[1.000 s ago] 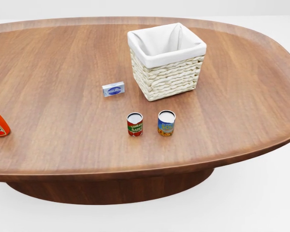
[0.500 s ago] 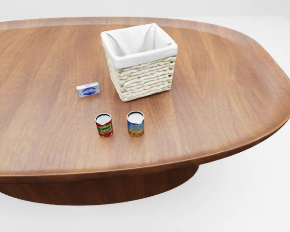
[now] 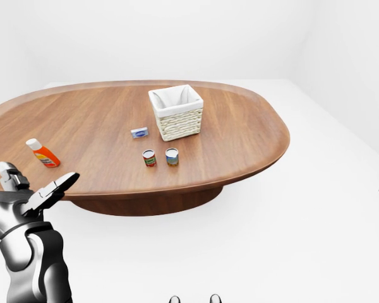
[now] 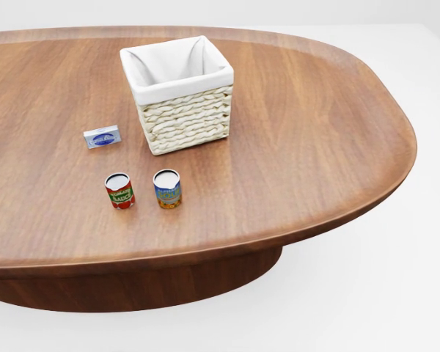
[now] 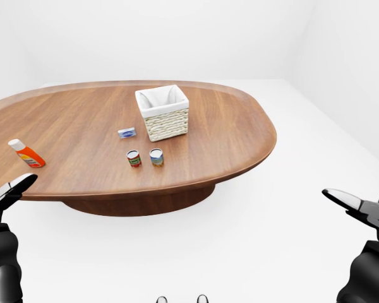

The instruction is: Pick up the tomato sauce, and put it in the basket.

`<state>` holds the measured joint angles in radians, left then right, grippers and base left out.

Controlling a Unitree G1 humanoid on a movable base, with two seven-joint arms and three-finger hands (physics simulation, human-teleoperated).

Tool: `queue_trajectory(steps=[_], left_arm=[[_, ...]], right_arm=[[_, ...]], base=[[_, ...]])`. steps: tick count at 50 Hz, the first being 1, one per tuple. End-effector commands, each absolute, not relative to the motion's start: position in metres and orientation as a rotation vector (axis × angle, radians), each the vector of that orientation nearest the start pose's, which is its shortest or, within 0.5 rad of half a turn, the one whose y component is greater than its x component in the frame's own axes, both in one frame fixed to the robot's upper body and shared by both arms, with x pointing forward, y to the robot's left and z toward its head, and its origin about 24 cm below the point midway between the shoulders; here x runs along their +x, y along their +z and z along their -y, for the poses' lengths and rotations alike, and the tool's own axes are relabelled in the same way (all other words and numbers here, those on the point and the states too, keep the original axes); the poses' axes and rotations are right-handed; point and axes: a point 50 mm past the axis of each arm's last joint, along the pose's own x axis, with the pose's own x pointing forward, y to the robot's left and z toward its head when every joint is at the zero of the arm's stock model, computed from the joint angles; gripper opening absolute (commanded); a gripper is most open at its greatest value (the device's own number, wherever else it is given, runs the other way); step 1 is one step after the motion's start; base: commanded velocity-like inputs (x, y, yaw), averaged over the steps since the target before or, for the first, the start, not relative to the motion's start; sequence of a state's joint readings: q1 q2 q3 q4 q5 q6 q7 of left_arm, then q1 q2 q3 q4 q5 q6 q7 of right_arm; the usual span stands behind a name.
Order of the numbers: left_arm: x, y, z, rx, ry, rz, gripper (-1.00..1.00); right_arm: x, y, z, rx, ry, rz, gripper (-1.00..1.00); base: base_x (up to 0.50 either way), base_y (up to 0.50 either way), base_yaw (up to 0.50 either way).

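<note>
A large oval wooden table (image 4: 315,132) is seen on a dark pedestal, set on a white floor in a white room. A square wicker basket (image 4: 183,121) with a white cloth lining is placed toward the far side of the tabletop, open at the top. The tomato sauce (image 4: 119,191), a small red-labelled can, is stood upright on the table nearer than the basket and a little to its left, well apart from it. A second can (image 4: 167,188) with a blue and yellow label is stood just beside it on the right, not touching. A small flat blue and white box (image 4: 102,137) is laid to the left of the basket. An orange bottle with a white cap (image 3: 43,153) is stood upright near the table's left edge (seen only in the eye views).

The left hand (image 3: 31,192) is held low at the near left, off the table, with its fingers spread and nothing gripped. The right hand (image 5: 360,208) is raised at the near right over the floor, fingers extended and released, also holding nothing. Both hands are well apart from the cans.
</note>
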<state>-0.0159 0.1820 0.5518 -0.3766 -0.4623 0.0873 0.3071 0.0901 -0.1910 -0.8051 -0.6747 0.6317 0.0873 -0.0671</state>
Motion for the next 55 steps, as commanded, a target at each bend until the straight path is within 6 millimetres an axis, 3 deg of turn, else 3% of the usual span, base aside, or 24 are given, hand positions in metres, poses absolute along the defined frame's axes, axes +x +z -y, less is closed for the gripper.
queue_trajectory(steps=[1,55], left_arm=[[0.2047,0.1447,-0.3004,-0.254,0.685,0.421,1.0],[0.2065,0.1407,-0.2992,-0.247,0.682,0.411,1.0]], right_arm=[[0.1482,0.1993,0.3032,0.098,-0.524,0.699,1.0],[0.153,0.1946,0.3003,0.096,-0.513,0.676,1.0]], base=[[0.0,0.0,0.0],[0.36,0.0,0.0]])
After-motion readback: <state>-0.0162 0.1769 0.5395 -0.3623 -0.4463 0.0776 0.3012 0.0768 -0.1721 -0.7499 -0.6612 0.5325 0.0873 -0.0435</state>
